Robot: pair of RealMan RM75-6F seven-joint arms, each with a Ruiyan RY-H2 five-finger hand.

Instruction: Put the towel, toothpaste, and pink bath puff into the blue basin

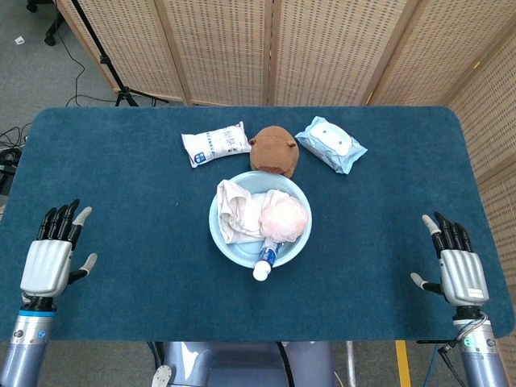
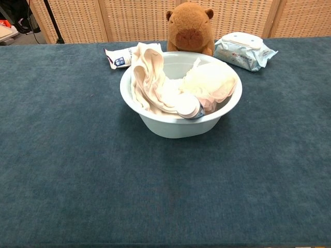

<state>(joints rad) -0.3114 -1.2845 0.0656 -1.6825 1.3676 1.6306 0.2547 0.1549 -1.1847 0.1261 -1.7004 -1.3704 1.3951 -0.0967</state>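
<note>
The pale blue basin (image 1: 222, 243) (image 2: 170, 129) stands mid-table. Inside it lie the cream towel (image 1: 236, 211) (image 2: 147, 82) on the left, the pink bath puff (image 1: 284, 218) (image 2: 209, 81) on the right, and the toothpaste tube (image 1: 264, 264) (image 2: 187, 106), whose white cap end juts over the near rim. My left hand (image 1: 52, 258) hovers open over the table's near left corner, far from the basin. My right hand (image 1: 457, 269) is open at the near right edge. Neither hand shows in the chest view.
Behind the basin sit a brown capybara plush (image 1: 274, 150) (image 2: 190, 28), a white sachet pack (image 1: 215, 143) (image 2: 119, 57) to its left, and a light blue wipes pack (image 1: 330, 143) (image 2: 243, 50) to its right. Wicker screens stand behind the table.
</note>
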